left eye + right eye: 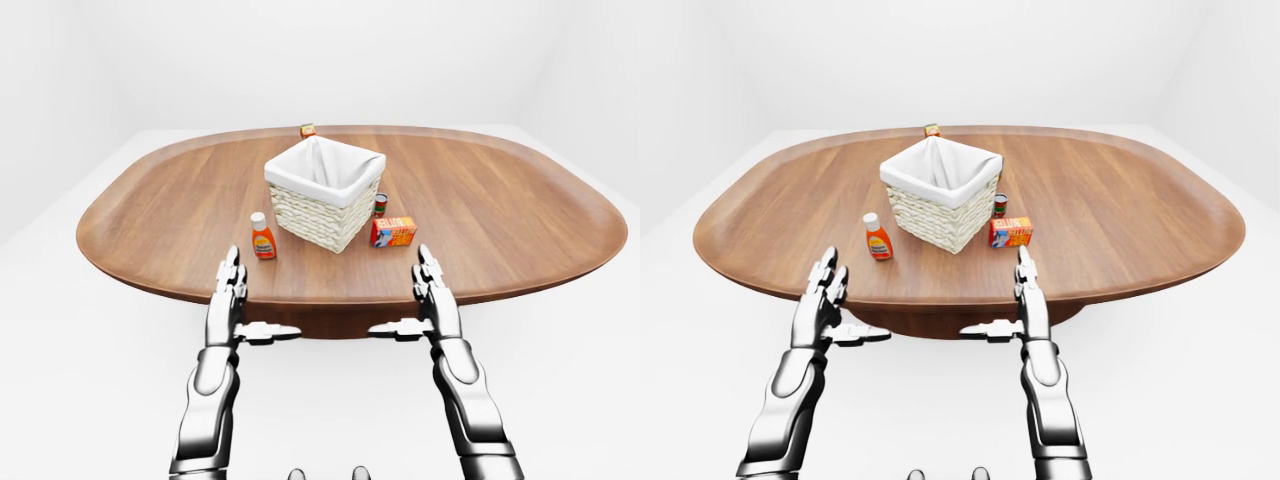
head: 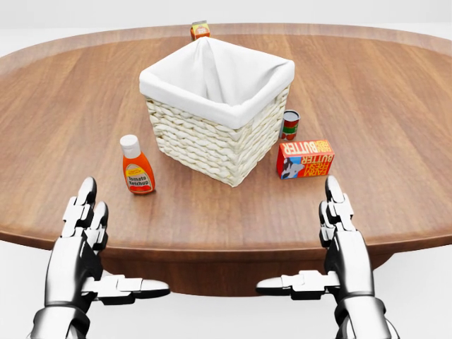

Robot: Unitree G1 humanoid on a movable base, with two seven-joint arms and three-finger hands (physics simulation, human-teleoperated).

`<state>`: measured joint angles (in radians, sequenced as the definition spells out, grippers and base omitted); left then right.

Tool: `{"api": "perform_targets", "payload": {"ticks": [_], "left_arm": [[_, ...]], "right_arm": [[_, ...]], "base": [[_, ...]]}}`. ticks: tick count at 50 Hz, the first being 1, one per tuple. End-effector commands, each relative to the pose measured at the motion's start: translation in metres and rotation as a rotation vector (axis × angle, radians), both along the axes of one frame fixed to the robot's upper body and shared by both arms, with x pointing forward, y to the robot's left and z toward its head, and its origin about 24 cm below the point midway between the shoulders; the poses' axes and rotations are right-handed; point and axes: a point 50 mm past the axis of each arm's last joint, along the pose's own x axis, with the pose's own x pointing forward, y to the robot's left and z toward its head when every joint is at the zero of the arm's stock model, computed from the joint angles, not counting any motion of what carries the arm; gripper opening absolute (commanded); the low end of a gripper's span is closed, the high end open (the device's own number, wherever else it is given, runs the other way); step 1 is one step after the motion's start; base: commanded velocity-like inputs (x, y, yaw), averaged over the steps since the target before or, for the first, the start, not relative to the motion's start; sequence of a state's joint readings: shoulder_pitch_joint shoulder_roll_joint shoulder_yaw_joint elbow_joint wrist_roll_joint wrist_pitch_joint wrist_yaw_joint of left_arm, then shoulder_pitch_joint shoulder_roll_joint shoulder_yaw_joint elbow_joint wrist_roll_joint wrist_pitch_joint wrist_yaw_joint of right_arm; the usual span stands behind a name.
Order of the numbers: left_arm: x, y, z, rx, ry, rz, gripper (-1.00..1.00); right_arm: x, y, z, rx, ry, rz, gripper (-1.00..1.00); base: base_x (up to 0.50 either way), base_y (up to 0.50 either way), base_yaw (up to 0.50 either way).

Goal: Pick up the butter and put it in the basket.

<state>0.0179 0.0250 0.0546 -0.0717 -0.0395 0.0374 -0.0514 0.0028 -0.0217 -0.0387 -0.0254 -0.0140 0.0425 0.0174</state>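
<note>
The butter (image 2: 305,158) is a red and orange box lying on the wooden table (image 2: 212,226), just right of the basket in the head view. The basket (image 2: 205,145) is white wicker with a white cloth liner and stands upright at the table's middle. My left hand (image 2: 126,236) hovers open at the table's near edge, lower left, below the ketchup bottle. My right hand (image 2: 296,234) is open too, at the lower right, below the butter and apart from it. Neither hand holds anything.
A tomato ketchup bottle (image 2: 137,168) stands left of the basket. A small can (image 2: 290,124) stands behind the butter, right of the basket. A small orange box (image 2: 200,30) sits at the table's far rim. White floor surrounds the table (image 1: 340,300).
</note>
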Motion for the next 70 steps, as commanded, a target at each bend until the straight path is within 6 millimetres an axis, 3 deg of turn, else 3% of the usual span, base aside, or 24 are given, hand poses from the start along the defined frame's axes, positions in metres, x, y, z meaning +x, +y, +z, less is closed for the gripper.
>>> {"api": "perform_targets", "payload": {"ticks": [1,29,41,70], "left_arm": [[0.002,0.006,0.012,-0.006,-0.02,0.007,1.0],[0.019,0.019,0.114,0.015,-0.432,0.023,1.0],[0.03,0.024,0.147,-0.016,-0.547,0.028,1.0],[0.028,0.024,0.148,-0.021,-0.552,0.016,1.0]], "right_arm": [[-0.003,-0.007,0.015,-0.026,-0.035,-0.01,1.0],[0.009,-0.019,0.121,-0.125,-0.463,0.055,1.0],[0.021,-0.02,0.148,-0.165,-0.548,0.089,1.0],[0.022,-0.019,0.152,-0.191,-0.562,0.082,1.0]], "base": [[0.0,0.0,0.0],[0.0,0.0,0.0],[0.08,-0.03,0.0],[0.49,-0.13,0.0]]}}
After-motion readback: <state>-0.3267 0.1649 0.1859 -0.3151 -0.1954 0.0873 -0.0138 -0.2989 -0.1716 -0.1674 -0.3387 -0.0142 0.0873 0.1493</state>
